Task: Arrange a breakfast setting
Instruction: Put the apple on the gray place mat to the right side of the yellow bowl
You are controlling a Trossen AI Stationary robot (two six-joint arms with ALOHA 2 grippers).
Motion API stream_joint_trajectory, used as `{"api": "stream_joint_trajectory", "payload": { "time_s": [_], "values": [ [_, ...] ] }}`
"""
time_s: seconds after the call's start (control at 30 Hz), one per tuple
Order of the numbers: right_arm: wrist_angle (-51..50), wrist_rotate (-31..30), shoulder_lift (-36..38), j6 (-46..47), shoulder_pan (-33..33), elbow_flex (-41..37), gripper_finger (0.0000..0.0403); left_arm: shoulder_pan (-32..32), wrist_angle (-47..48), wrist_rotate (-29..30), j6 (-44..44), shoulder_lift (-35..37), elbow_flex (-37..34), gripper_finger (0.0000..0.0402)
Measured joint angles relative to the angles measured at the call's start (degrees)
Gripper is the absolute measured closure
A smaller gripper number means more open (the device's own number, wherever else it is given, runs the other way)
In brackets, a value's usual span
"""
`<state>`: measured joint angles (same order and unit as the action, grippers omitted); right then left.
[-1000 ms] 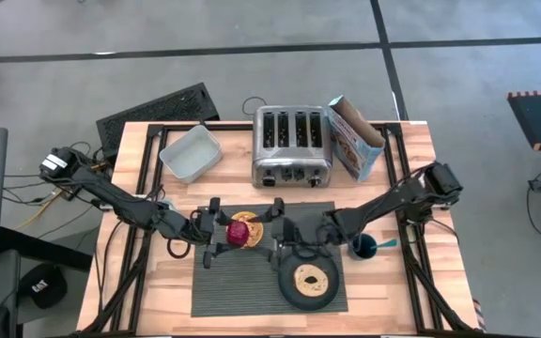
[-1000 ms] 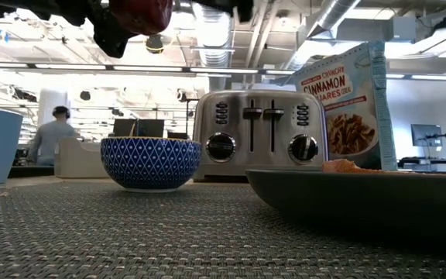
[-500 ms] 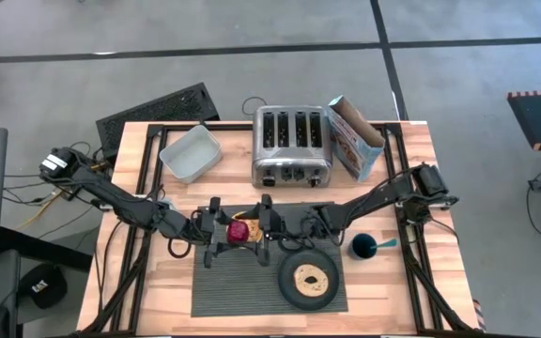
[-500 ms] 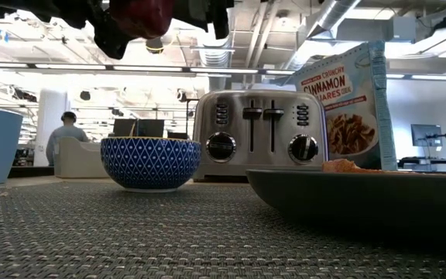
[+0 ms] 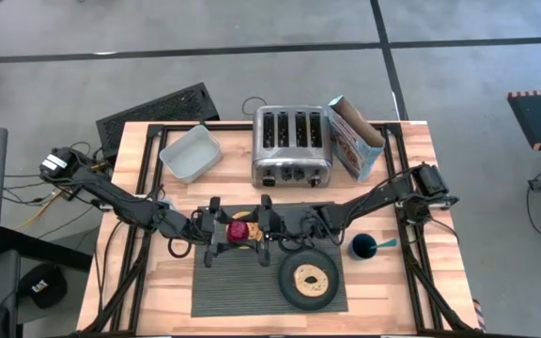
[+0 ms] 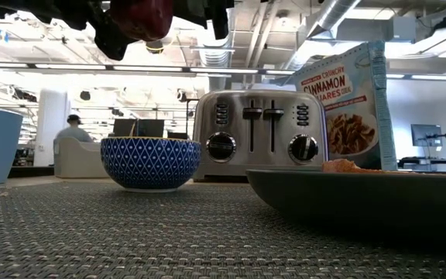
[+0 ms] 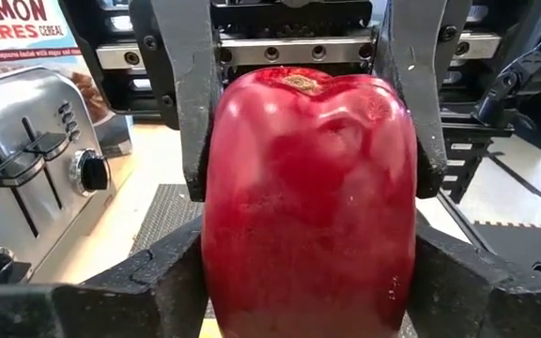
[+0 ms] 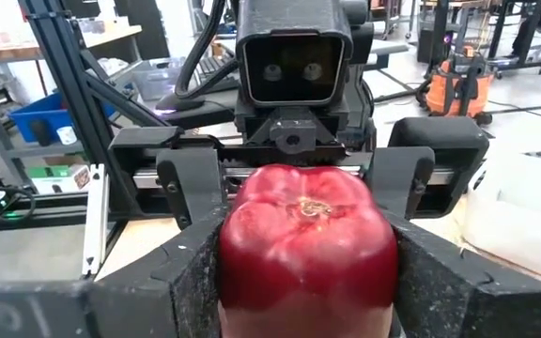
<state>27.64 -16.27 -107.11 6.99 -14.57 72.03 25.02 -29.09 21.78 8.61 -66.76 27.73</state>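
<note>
The small red fruit (image 5: 240,229) hangs above the small yellow bowl (image 5: 253,223), whose outside shows blue-patterned in the low view (image 6: 150,163). The bowl stands on the dark grey ribbed placemat (image 5: 238,286). My left gripper (image 5: 232,231) comes from the left and my right gripper (image 5: 252,230) from the right, and both are shut on the fruit. The bagel (image 5: 309,278) lies on the dark round plate (image 5: 289,291) on the mat's right part. The dark blue cup (image 5: 362,247) stands right of the mat with the blue-handled spoon (image 5: 385,243) in it. My left gripper pinches the fruit's two opposite sides (image 7: 225,272) between its two fingers (image 7: 148,291). It comes level from the table's left. The fruit is lifted clear above the bowl, stem end up. My right gripper has its two fingers (image 8: 181,282) against the fruit's sides (image 8: 238,272), pinching it level from the table's right, facing my left gripper. In the left wrist view its fingers (image 7: 188,103) lie along the fruit's far half.
The chrome toaster (image 5: 292,145) and a cereal box (image 5: 355,136) stand at the far edge, with a pale blue tub (image 5: 191,153) to their left. A person (image 6: 72,133) shows far off in the room behind.
My right gripper has gone toward the table's left, from beside the plate to the fruit, and its fingers now stand on both sides of it. The fruit stays above the bowl.
</note>
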Motion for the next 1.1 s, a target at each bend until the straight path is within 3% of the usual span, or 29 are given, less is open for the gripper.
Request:
{"api": "stream_joint_trajectory", "payload": {
  "time_s": [0.3, 0.57, 0.93, 1.1],
  "values": [
    [-5.47, -1.02, 1.66, -2.78, -0.10, -0.22, 0.0134, 0.07, 1.46, 3.81, 1.29, 0.02, 0.02, 0.0082],
    [-21.35, -2.47, 11.61, -2.68, -0.38, -0.09, 0.0134, 0.22, 2.70, 2.47, -1.29, 0.17, 0.04, 0.0081],
    [-37.29, -3.58, 19.05, 1.72, -0.26, -0.11, 0.0134, -0.28, 1.17, 4.20, -7.17, 0.17, 0.04, 0.0081],
    [-39.68, -3.09, 19.45, 3.54, -0.22, -0.13, 0.0134, -0.26, -0.71, 3.56, -17.62, 0.12, 0.07, 0.0081]
  ]
}}
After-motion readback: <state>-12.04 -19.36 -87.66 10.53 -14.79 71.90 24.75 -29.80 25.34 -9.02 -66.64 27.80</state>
